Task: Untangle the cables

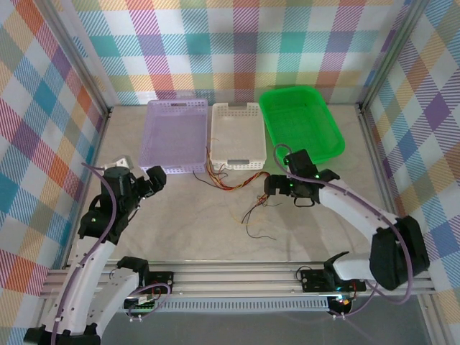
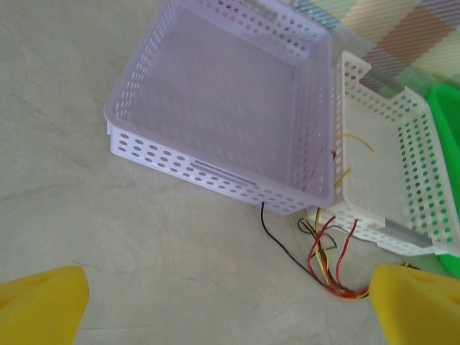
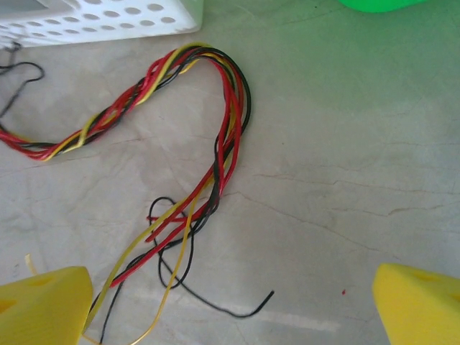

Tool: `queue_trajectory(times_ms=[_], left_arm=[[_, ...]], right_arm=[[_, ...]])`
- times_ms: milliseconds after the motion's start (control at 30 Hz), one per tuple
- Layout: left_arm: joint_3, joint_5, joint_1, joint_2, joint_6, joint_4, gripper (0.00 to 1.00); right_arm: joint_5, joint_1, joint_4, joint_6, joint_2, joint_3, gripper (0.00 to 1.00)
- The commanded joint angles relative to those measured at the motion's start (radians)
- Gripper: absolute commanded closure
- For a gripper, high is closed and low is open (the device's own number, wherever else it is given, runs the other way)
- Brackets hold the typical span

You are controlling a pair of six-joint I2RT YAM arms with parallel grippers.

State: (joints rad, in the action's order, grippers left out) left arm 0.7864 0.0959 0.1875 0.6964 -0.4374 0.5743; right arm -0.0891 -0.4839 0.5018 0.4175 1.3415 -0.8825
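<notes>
The cables are a twisted bundle of red, yellow and black wires on the table, running from the front of the white basket toward my right gripper. In the right wrist view the cables loop and fan into loose ends between the open yellow fingers, with nothing held by the right gripper. My left gripper is open near the lilac basket's front corner. In its wrist view the cables lie toward the right fingertip, untouched by the left gripper.
A lilac basket, the white basket and a green basket stand in a row at the back. A few yellow wire ends poke into the white basket. Loose wire ends trail toward the table's front. Metal frame rails border the table.
</notes>
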Motion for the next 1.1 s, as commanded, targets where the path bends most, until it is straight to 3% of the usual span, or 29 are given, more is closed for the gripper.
queue_trajectory(times_ms=[0,167,667,1067], left_arm=[[0.042,0.016,0.019,-0.008,-0.010,0.049,0.00],[0.057,-0.036,0.018,0.014,-0.061,0.096,0.00],[0.028,-0.031,0.019,0.014,-0.060,0.120,0.00],[0.033,-0.070,0.018,0.027,-0.035,0.122,0.00]], right_arm=[[-0.089,-0.020,0.055,-0.005,0.065,-0.043,0.02],[-0.135,-0.028,0.047,-0.016,0.137,-0.062,0.05],[-0.153,-0.068,-0.057,-0.017,0.338,-0.141,0.16],[-0.152,-0.065,-0.076,0.010,0.488,-0.226,0.45]])
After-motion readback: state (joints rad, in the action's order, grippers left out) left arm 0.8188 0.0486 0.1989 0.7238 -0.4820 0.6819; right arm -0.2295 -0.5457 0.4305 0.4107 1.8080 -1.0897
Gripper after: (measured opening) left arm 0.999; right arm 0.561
